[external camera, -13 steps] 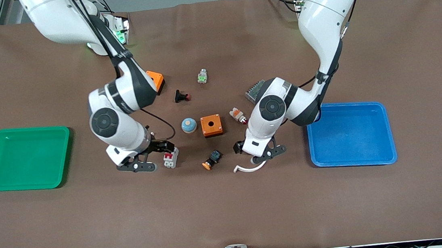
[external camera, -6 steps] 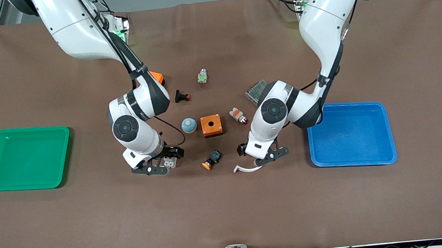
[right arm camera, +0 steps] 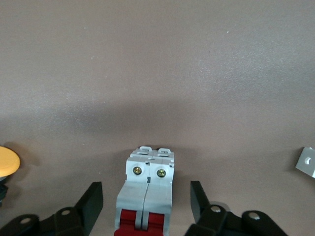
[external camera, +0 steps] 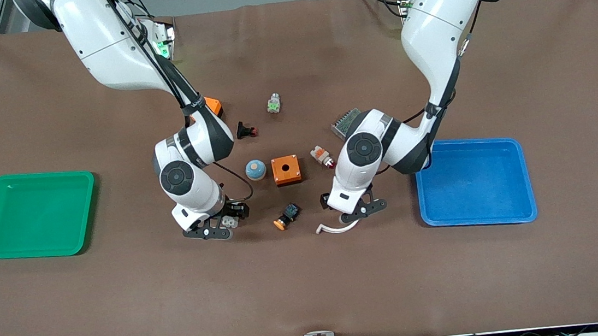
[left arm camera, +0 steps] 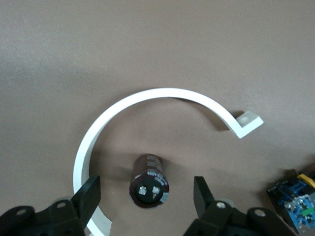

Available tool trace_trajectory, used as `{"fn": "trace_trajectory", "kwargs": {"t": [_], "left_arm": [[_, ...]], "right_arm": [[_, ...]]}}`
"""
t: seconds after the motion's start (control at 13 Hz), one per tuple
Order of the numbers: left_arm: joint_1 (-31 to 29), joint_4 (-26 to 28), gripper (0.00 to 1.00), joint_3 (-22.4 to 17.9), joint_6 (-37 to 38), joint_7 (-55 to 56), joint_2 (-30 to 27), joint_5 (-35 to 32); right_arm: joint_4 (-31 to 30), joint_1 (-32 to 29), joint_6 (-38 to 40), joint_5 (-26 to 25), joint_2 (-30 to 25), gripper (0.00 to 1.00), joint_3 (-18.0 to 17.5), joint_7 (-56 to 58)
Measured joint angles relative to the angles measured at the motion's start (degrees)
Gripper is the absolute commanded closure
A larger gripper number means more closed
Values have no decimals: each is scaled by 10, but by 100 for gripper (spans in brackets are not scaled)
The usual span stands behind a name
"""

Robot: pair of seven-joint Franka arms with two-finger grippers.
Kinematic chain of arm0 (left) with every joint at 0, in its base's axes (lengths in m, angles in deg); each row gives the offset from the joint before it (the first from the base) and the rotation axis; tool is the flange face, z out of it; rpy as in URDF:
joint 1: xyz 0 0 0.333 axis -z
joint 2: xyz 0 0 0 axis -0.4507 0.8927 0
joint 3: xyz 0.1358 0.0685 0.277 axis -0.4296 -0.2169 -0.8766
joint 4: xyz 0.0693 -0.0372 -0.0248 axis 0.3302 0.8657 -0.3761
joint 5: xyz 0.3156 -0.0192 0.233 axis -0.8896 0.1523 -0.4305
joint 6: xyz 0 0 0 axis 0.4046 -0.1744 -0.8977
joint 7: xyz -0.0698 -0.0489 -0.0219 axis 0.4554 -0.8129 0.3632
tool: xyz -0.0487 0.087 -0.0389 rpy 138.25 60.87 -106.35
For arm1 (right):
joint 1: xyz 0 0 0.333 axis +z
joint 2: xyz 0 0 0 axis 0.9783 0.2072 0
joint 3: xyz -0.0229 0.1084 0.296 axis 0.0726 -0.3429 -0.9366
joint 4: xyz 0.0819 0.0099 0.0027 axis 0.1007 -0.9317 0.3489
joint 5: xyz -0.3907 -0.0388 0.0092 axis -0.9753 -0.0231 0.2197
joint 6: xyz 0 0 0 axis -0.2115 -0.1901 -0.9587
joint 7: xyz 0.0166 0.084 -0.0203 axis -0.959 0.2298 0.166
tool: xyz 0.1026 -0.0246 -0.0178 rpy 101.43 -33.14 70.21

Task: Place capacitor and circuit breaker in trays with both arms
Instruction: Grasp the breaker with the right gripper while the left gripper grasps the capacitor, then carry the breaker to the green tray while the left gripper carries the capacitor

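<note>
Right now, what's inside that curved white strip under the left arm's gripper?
The capacitor stands upright on the mat inside the white curved strip's arc, apart from it, between the left gripper's open fingers. The strip's end by the gripper runs out of view.

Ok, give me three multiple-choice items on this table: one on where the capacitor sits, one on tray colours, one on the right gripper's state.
1. The capacitor lies
A. in the blue tray
B. on the table between the left gripper's fingers
C. on the orange box

2. The two trays are
A. green and blue
B. both green
C. red and blue

3. The right gripper is
A. open, straddling the circuit breaker
B. shut over the green tray
C. lifting the circuit breaker

Key: 1 B, the left wrist view shows it inside the white curved strip with gaps to both fingers; 2 A, the front view; 3 A, gaps show either side.
</note>
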Motion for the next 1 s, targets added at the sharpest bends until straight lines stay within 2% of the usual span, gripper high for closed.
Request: {"fn": "trace_trajectory", "kwargs": {"t": [0.15, 0.23, 0.31, 0.69, 1.0], "left_arm": [[4, 0, 27, 0, 0, 0, 1, 0], [4, 0, 30, 0, 0, 0, 1, 0], [4, 0, 34, 0, 0, 0, 1, 0], [2, -1, 45, -1, 0, 0, 1, 0], [2, -1, 53, -2, 0, 0, 2, 0]], "right_arm": [[-1, 0, 0, 0, 0, 73, 0, 0], [-1, 0, 0, 0, 0, 91, 0, -1], [-3, 0, 1, 0, 0, 100, 0, -7], [7, -10, 29, 0, -5, 100, 10, -21], [53, -101, 177, -1, -69, 100, 18, 34]]}}
